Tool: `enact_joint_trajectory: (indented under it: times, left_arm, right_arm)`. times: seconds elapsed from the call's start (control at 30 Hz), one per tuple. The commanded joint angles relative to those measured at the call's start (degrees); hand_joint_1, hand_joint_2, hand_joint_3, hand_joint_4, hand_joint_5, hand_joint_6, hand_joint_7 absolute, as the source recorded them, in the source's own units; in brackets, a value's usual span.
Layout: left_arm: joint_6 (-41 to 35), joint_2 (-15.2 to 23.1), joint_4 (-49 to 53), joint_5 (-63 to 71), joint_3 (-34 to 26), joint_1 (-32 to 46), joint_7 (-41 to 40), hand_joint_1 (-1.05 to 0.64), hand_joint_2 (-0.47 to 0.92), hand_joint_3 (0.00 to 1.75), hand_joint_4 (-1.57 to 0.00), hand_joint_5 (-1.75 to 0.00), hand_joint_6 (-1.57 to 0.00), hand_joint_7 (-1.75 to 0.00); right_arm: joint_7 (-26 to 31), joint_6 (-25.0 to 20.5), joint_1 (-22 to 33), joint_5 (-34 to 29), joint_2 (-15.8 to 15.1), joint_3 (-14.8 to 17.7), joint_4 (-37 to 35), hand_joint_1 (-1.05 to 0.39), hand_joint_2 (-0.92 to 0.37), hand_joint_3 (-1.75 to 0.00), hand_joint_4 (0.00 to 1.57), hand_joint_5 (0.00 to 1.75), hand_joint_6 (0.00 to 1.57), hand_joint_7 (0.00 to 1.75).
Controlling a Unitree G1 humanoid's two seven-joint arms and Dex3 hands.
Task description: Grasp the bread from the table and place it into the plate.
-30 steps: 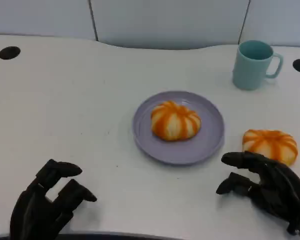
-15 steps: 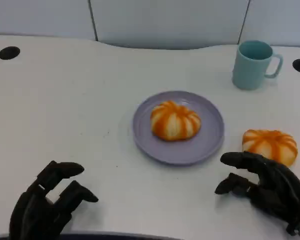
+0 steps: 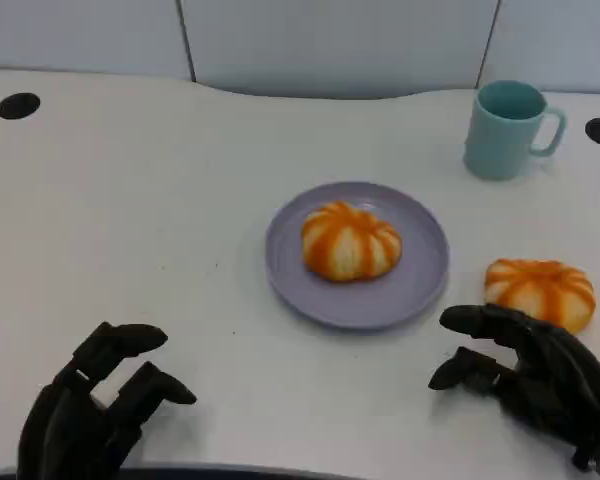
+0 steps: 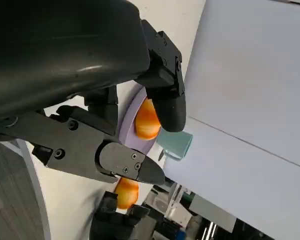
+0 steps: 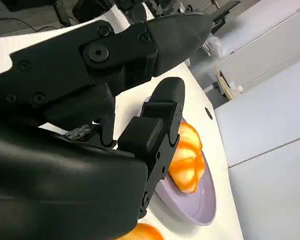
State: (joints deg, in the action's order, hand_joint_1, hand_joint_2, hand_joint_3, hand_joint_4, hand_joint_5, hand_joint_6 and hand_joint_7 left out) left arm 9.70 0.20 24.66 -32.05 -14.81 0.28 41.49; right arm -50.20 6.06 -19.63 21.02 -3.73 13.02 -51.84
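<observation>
Little has moved since a second ago: my right hand [image 3: 535,385] has stayed in place, fingers spread as before, nothing in it; my left hand [image 3: 95,410] sits where it was, near the table's front edge, fingers apart and loosely bent, holding nothing

Loose bread [image 3: 540,291] lies on the white table [image 3: 130,220], just beside the plate [image 3: 420,280] on its right side, apart from the rim. Right hand's fingertips [image 3: 460,320] reach just short of it on the near side; I cannot tell from the head view whether any finger touches the crust

Second bread [image 3: 350,241] rests on the plate already, roughly centred. Right wrist view shows that bun [image 5: 186,160] on the plate past the fingers, and a sliver of the loose one [image 5: 140,232] at the frame's lower edge

Teal mug [image 3: 505,128] stands well behind, upright, handle to the right, clear of the route

Step in hand, as I judge it: approach to grasp, hand not yet around the bread. Next move calls for pushing the right hand forward and over the bun, closing gently since it looks soft, lifting, then carrying it leftward to the free part of the plate without knocking the one already there
</observation>
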Motion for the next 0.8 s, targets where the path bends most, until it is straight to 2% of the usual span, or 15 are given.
enact_joint_trajectory:
  times: [0.03,0.47,0.8]
  left_arm:
    - [0.31,0.77,-0.43,-0.04,-0.57,-0.20,0.46,-0.44,0.90,0.00,-0.39,-1.59,-0.40,-1.16]
    - [0.16,0.75,-0.48,0.09,-0.59,-0.21,0.11,-0.45,0.90,0.00,-0.38,-1.60,-0.38,-1.18]
    - [0.66,0.80,0.59,-0.31,-1.11,-1.09,0.63,-0.43,0.90,0.00,-0.38,-1.62,-0.36,-1.22]
  right_arm:
    - [0.39,-0.33,1.71,-0.67,-0.26,-0.38,-0.93,-0.41,-0.92,-0.13,0.73,1.08,0.95,0.30]
    - [0.51,-0.10,1.66,-0.58,-0.23,-0.35,-1.04,-0.41,-0.92,-0.12,0.73,1.09,0.95,0.31]
    - [-1.35,3.06,-0.01,-0.52,-0.54,0.56,-5.65,-0.39,-0.92,-0.15,0.75,1.09,0.96,0.30]
